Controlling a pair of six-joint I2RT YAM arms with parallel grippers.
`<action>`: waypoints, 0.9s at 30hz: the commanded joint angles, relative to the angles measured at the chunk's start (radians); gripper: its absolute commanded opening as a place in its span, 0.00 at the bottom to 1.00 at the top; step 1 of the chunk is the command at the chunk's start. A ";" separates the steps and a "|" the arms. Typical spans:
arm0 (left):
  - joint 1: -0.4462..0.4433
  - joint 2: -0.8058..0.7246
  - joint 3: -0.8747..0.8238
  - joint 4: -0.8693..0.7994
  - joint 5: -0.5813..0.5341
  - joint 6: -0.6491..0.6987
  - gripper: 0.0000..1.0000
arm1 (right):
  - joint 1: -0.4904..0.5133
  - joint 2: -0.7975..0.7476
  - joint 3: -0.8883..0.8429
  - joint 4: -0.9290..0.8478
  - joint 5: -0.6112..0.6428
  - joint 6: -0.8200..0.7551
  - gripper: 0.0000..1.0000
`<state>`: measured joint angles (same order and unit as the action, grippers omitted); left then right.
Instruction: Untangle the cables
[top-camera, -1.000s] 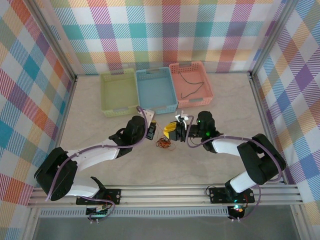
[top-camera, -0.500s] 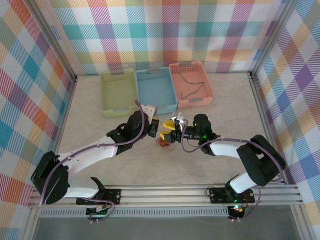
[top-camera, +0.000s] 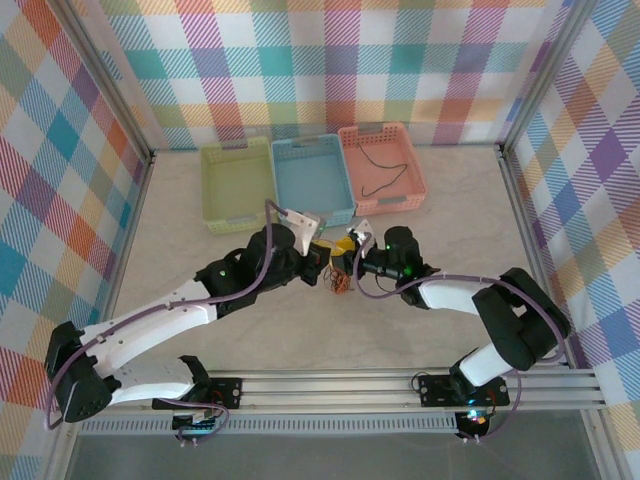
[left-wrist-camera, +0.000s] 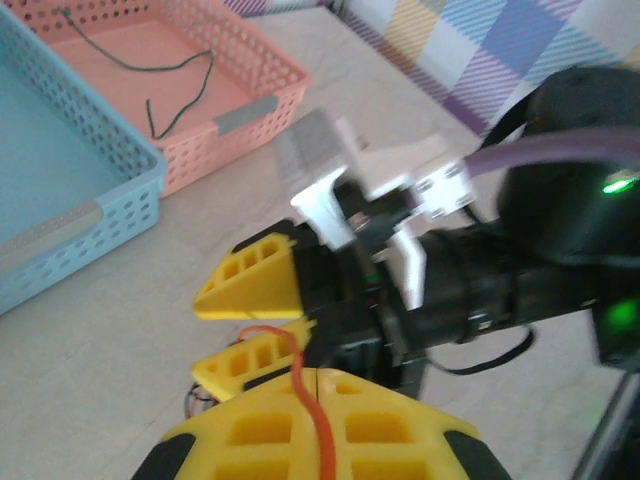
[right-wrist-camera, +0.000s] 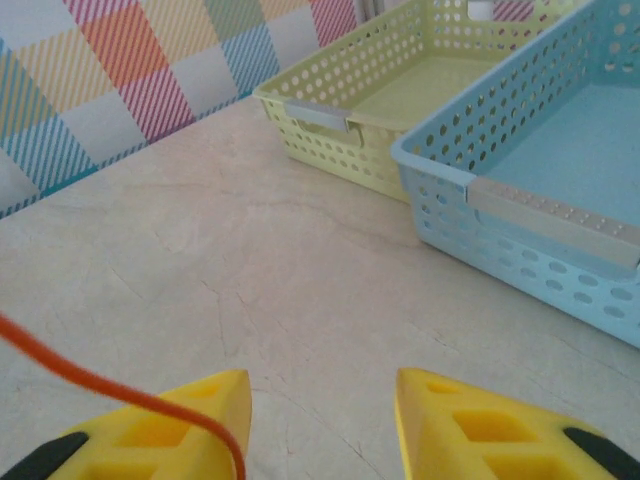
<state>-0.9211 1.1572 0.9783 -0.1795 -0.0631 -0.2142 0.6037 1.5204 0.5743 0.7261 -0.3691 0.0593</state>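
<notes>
Top view:
- Both arms are reaching in over the worktop (top-camera: 200, 265). Their tips are meeting near its middle.
- The left pincer (top-camera: 322, 262) is sitting at 9 o'clock of the right pincer (top-camera: 346, 256), just beside it.
- The cables (top-camera: 338, 284) are lying in a small clump on the worktop, at about 6 o'clock of the two pincers and just beside them.
- Three baskets are standing in a row at 12 o'clock of the pincers, side by side: green basket (top-camera: 240, 222), blue basket (top-camera: 320, 215) and pink basket (top-camera: 395, 203).
- A black cable (top-camera: 385, 172) is lying loose inside the pink basket, well apart from the clump.

Left wrist view:
- The left pincer is clenched, its yellow pads (left-wrist-camera: 260, 430) pressing together.
- It is grasping the orange cable (left-wrist-camera: 300, 365). The cable is running along the seam between the pads and leaving toward 12 o'clock, then curling toward 10 o'clock.
- The right pincer's yellow fingers (left-wrist-camera: 255, 283) are pointing toward 9 o'clock just beyond the left tips, with a gap showing between them.

Right wrist view:
- The right pincer is standing released, with bare worktop showing between its fingers.
- The orange cable is coming in from the 9 o'clock edge and crossing the finger at 7 o'clock, touching its inner edge.
- The cable is not being pinched.
- The green and blue baskets are sitting at 1 o'clock, touching along one side.
</notes>
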 joint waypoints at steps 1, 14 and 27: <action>-0.009 -0.037 0.068 -0.045 0.069 -0.053 0.00 | 0.003 0.019 0.036 -0.041 0.010 -0.011 0.42; -0.009 -0.087 0.205 -0.069 0.176 -0.101 0.00 | 0.002 0.068 0.104 -0.181 0.011 -0.030 0.41; -0.009 -0.146 0.207 -0.040 0.270 -0.181 0.00 | 0.001 0.086 0.140 -0.282 0.130 -0.024 0.40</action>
<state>-0.9215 1.0439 1.1595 -0.2375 0.1493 -0.3550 0.6037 1.5925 0.6819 0.4824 -0.2794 0.0429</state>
